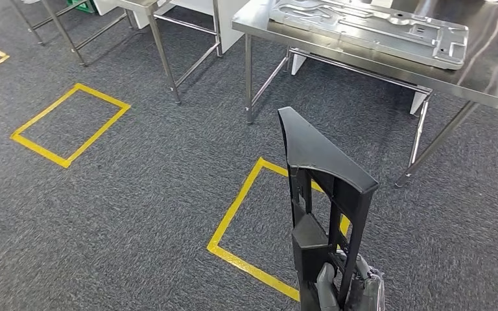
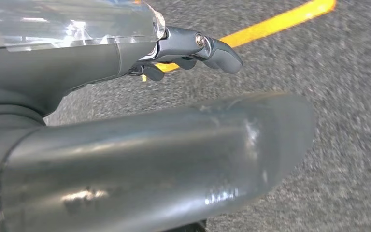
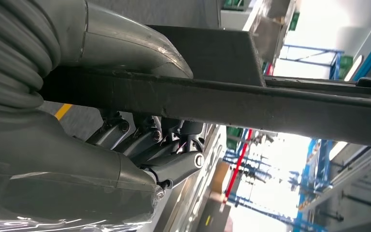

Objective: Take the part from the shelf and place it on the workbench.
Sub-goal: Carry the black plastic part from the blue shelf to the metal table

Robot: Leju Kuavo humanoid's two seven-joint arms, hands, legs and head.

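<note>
My right hand (image 1: 348,289) grips the lower end of a tall black plastic part (image 1: 325,184) and holds it upright at the bottom of the head view. In the right wrist view the thumb lies on one side of the black part (image 3: 270,108) and the fingers (image 3: 169,157) curl around the other side. The steel workbench (image 1: 487,72) stands ahead at the upper right, well beyond the part. My left hand (image 2: 101,63) hangs over the grey carpet with its fingers (image 2: 217,48) stretched out and nothing in them.
A large silver stamped metal panel (image 1: 369,29) lies on the workbench. A yellow tape square (image 1: 233,214) marks the carpet just before the bench, and another yellow square (image 1: 71,123) lies to the left. More steel table legs (image 1: 163,55) stand at the top left.
</note>
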